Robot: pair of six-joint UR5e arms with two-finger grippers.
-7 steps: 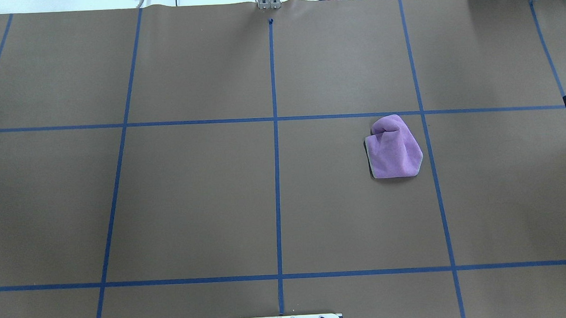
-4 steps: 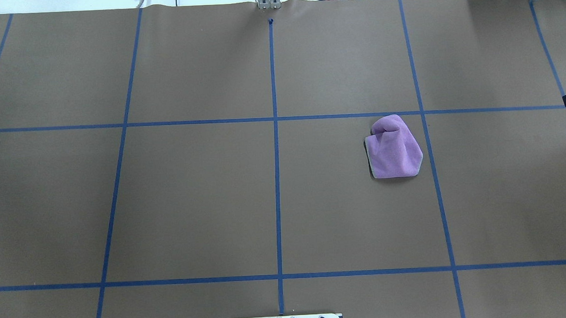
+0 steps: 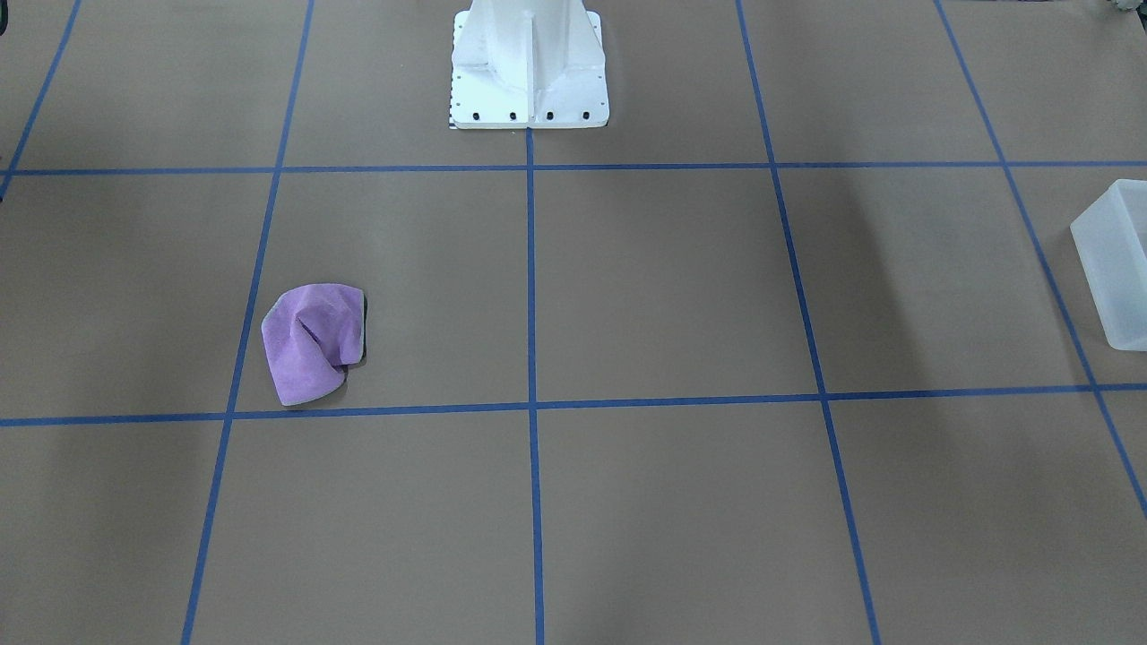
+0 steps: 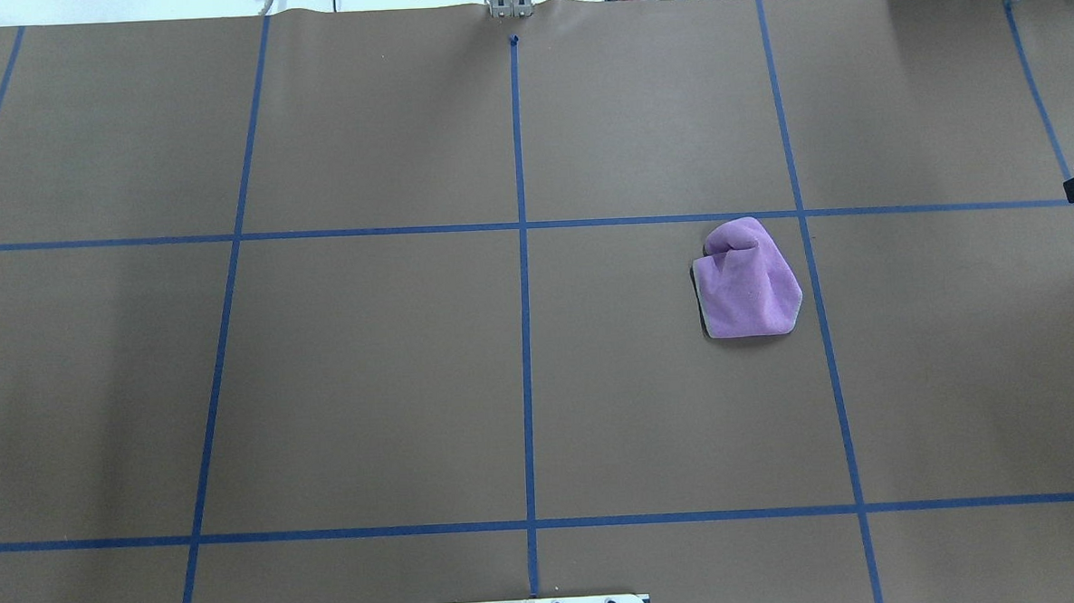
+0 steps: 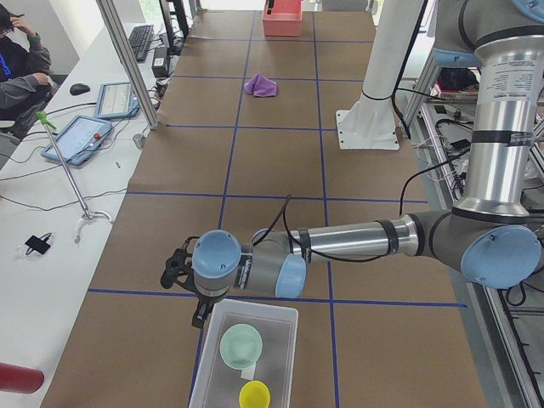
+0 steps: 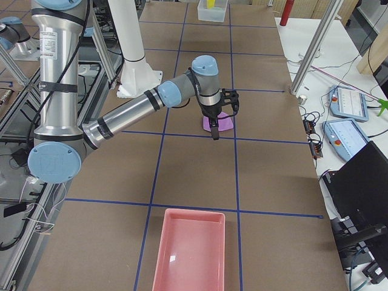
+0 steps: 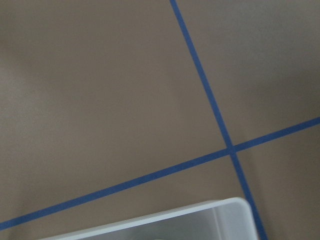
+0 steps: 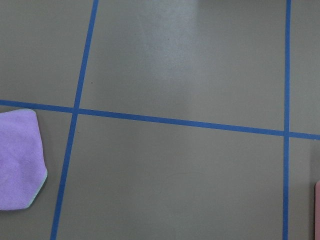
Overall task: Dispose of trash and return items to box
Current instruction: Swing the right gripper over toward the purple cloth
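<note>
The frosted white box (image 5: 274,316) stands on the table end by my left arm. It holds the pale mint-green bowl (image 5: 241,346) and the small yellow cup (image 5: 254,394). The box's edge shows in the front view (image 3: 1116,264), and its corner shows in the left wrist view (image 7: 200,214). My left gripper (image 5: 183,285) hovers just beyond the box's far rim. I cannot tell whether it is open. My right gripper (image 6: 214,134) hangs high over the table near a purple cloth (image 4: 749,279). It is open and empty.
The purple cloth also shows in the front view (image 3: 309,345) and the right wrist view (image 8: 17,160). A pink bin (image 6: 191,248) stands at the table end by my right arm. The white pedestal (image 3: 529,67) stands at mid table edge. Operators' tablets lie on a side table (image 5: 81,136).
A black part at the overhead view's right edge has moved up a little. The cloth has not moved.
</note>
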